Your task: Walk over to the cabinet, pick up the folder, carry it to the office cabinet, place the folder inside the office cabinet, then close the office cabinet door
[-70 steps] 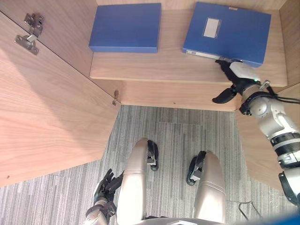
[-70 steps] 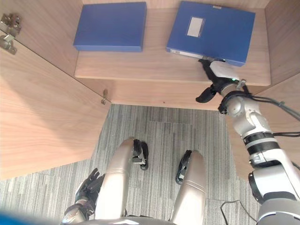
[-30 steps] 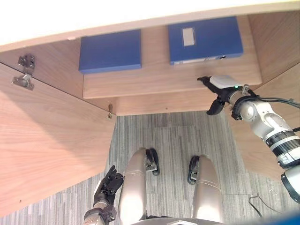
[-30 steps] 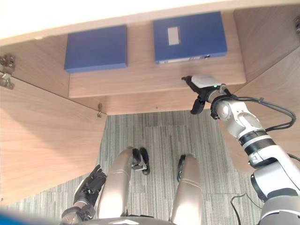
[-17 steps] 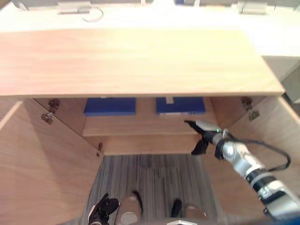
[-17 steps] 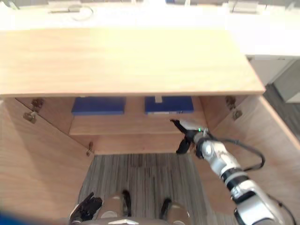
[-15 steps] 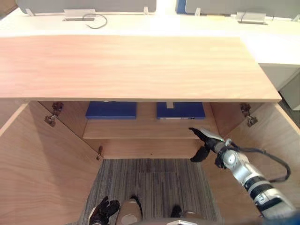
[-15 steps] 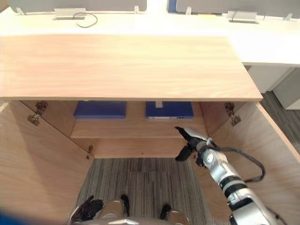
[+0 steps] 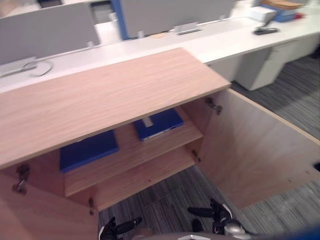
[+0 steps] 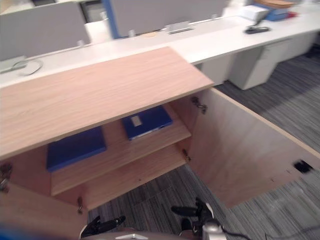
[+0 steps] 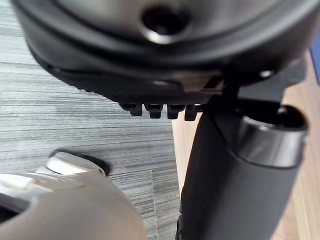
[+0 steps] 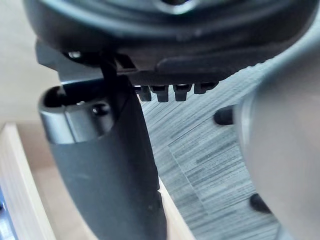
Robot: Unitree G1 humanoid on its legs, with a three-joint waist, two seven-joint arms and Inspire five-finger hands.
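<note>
Presently the office cabinet (image 9: 100,95) is seen from above with 2 doors swung open. The right door (image 9: 255,150) is angled out over the grey carpet (image 9: 170,200); the left door (image 9: 35,215) is cut by the view's edge. On the upper shelf (image 9: 170,145) 2 blue folders are laid flat, apart from each other. The folder (image 9: 157,123), marked by a white label, is set toward the right side of the shelf, near the right wall. The second folder (image 9: 89,149) is set toward the left. Neither is touched by a hand.

The left hand (image 9: 111,230) and the right hand (image 9: 220,216) are held low over the carpet, well short of the cabinet. Both are empty, with fingers loosely extended. In the left wrist view the thumb (image 11: 235,170) is stretched out straight past the palm. A long white desk (image 9: 225,40) is noted behind the cabinet.
</note>
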